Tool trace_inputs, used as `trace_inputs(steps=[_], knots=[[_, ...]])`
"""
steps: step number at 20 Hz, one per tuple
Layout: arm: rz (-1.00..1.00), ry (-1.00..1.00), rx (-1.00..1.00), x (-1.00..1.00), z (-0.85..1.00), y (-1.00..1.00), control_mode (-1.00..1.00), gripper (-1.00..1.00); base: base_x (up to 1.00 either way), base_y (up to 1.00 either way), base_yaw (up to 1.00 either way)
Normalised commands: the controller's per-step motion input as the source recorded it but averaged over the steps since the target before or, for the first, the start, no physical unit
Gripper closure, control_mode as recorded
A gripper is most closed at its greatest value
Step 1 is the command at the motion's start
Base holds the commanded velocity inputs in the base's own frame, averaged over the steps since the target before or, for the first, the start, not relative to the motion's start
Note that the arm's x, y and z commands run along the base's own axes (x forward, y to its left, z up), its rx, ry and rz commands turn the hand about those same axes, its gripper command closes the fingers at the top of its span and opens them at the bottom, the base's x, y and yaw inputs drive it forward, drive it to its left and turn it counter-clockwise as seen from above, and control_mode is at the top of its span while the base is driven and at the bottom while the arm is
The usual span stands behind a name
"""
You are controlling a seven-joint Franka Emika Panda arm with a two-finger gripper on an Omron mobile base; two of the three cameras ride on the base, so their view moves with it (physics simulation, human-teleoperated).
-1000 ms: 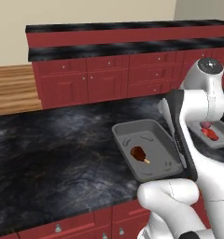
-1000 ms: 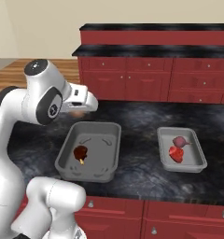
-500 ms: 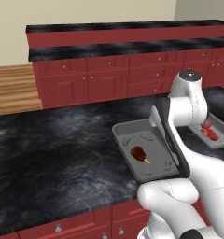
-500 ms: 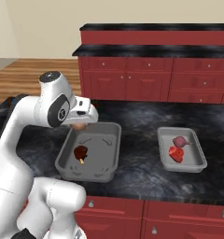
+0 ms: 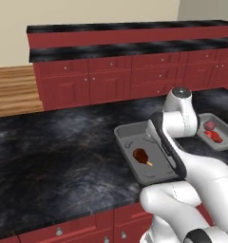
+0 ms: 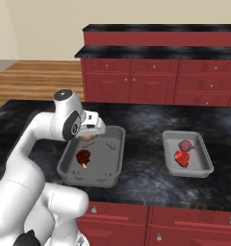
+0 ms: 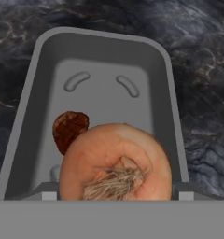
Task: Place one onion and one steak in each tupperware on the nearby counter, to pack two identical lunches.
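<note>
My gripper (image 7: 115, 192) is shut on the orange-brown onion (image 7: 115, 161), which bulges between the two fingertips (image 7: 45, 190). In the right base view the gripper (image 6: 91, 130) hangs with that onion (image 6: 88, 137) just above the far left corner of the larger dark grey tupperware (image 6: 113, 168). The dark reddish-brown steak (image 6: 83, 156) lies inside it, and shows in the hand view (image 7: 69, 128) just past the onion. The smaller light grey tupperware (image 6: 205, 166) to the right holds the purplish onion (image 6: 186, 145) and the bright red steak (image 6: 182, 158). Both containers stand on the black marbled counter (image 6: 141, 120).
A long two-tiered red counter run (image 6: 160, 53) stands behind across a gap. Wooden floor (image 6: 35, 77) lies to the left. In the left base view my own arm (image 5: 177, 123) covers the right side of the large tupperware (image 5: 128, 142).
The arm has swung forward and down, bringing the gripper with the orange-brown onion from above the counter to just over the large tupperware.
</note>
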Motion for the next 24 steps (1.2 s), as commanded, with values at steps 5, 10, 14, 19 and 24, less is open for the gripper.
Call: trace_inputs(steps=[5, 10, 14, 19, 24], knots=[[0.03, 0.06, 0.0, 0.41, -0.46, 0.0, -1.0, 1.0, 0.0, 0.0, 0.0], [0.02, 0.06, 0.0, 0.28, -0.39, 0.0, -1.0, 1.0, 0.0, 0.0, 0.0], [0.02, 0.04, 0.0, 0.27, -0.37, 0.0, -1.0, 1.0, 0.0, 0.0, 0.0], [0.02, 0.02, 0.0, 0.34, -0.39, -0.03, -1.0, 1.0, 0.0, 0.0, 0.0], [0.04, 0.0, 0.0, 0.35, -0.38, -0.11, -1.0, 1.0, 0.0, 0.0, 0.0]])
